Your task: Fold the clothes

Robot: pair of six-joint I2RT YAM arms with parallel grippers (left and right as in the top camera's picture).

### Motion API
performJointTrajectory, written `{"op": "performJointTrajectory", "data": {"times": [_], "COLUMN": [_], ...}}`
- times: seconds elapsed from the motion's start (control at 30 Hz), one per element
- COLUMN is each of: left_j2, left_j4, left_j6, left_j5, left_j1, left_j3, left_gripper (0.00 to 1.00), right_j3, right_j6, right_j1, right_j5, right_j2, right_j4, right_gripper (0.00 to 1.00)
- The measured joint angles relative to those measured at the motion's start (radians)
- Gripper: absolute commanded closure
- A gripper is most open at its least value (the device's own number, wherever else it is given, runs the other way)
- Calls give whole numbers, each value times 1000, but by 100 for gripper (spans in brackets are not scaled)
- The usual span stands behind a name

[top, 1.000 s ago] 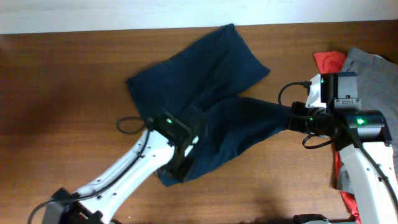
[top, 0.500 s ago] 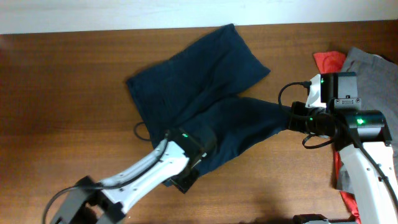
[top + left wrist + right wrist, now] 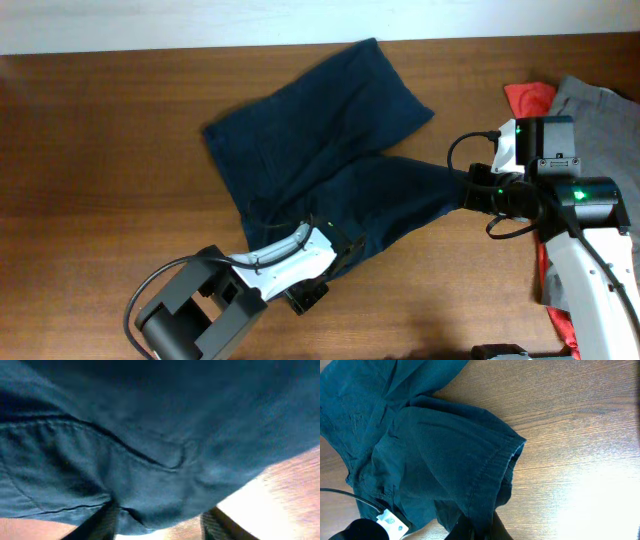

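The navy shorts lie spread over the middle of the table. One leg reaches toward 1 o'clock, the other is drawn out toward 3 o'clock, where my right gripper is pinched on its hem. My left gripper sits at the 6 o'clock edge of the cloth. In its wrist view my fingers stand apart with only the cloth's edge loose between them — they do not bite on it yet. That is the main risk, as I judge it: if the left gets only a loose hold, the edge could slip out mid-fold and the cloth land crumpled. Pulling the two ends unevenly could twist the leg, or drag the shorts toward the red cloth and grey garment at 3 o'clock — tangling them.
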Motion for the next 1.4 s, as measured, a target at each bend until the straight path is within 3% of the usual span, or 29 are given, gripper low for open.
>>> {"op": "performJointTrajectory", "data": {"times": [0.07,0.2,0.37,0.6,0.87,1.13,1.4], "left_j2": [3,9,10,-5,-255,-427,-429], "left_j4": [4,6,-39,-266,-415,-381,-275], "left_j6": [2,6,-2,-69,-106,-128,-145], "left_j5": [-10,-20,-25,-16,210,235,160], "left_j1": [0,0,-1,-1,-1,36,224], "left_j3": [-1,-2,6,98,158,159,160], "left_gripper": [82,100,100,100,99,100,100], "right_j3": [0,0,0,1,88,150,151], "right_j6": [0,0,0,-29,-36,-37,-37], "right_j1": [0,0,0,0,0,0,0], "right_j5": [0,0,0,1,3,3,-52], "right_j2": [0,0,0,-3,-66,-88,85], "right_j4": [0,0,0,-38,-177,-39,183], "right_gripper": [96,96,96,96,96,96,96]}}
